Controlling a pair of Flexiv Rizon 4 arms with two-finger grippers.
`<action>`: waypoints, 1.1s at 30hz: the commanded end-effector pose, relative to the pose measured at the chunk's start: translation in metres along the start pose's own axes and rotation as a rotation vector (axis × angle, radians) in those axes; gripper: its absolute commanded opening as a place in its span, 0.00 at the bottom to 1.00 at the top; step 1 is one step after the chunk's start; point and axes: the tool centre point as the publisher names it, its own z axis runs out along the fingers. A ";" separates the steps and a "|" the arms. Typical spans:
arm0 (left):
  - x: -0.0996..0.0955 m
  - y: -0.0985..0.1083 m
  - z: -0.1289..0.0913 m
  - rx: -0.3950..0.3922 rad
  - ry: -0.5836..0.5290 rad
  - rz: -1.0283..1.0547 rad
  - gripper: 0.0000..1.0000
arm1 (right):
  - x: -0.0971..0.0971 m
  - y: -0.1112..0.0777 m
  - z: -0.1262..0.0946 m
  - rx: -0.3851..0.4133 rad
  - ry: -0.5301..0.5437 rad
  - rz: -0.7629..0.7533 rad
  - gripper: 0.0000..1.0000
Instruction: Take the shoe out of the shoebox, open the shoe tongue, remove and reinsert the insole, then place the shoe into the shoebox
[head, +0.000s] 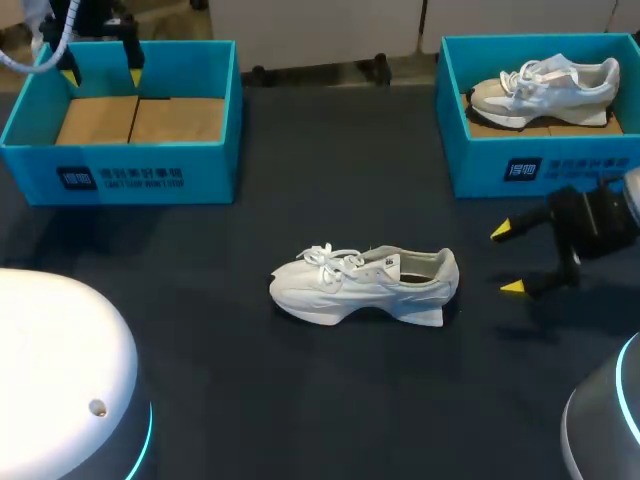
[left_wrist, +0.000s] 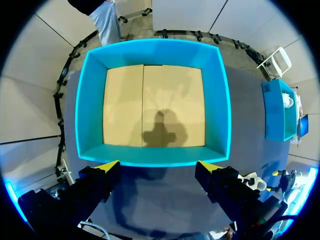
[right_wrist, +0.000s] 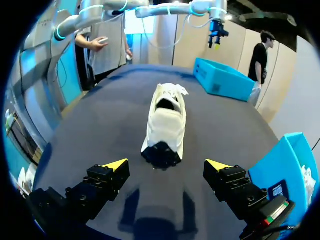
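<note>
A white shoe (head: 365, 283) lies on its sole in the middle of the dark table, toe to the left, heel to the right. My right gripper (head: 508, 259) hangs open just right of the heel, its tips pointing at the shoe; in the right wrist view the shoe (right_wrist: 166, 122) lies ahead of the open gripper (right_wrist: 167, 164), heel nearest. My left gripper (head: 100, 58) hovers open above the empty blue shoebox (head: 120, 175) at the back left; the left wrist view looks straight down into that shoebox (left_wrist: 154, 55) from above the open gripper (left_wrist: 159, 165).
A second blue shoebox (head: 530, 165) at the back right holds another white shoe (head: 545, 88). Two white rounded robot bases (head: 60, 380) sit at the near corners. In the right wrist view the left box (right_wrist: 222, 79) lies far beyond the shoe.
</note>
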 end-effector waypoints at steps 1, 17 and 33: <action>0.000 0.000 0.000 -0.001 -0.001 0.000 1.00 | 0.002 -0.012 0.006 -0.072 -0.015 0.004 1.00; 0.000 0.000 0.000 -0.001 -0.001 0.000 1.00 | 0.001 -0.013 0.006 -0.070 -0.021 0.011 1.00; 0.000 0.000 0.000 -0.001 -0.001 0.000 1.00 | 0.000 0.005 0.051 -0.089 -0.082 0.078 1.00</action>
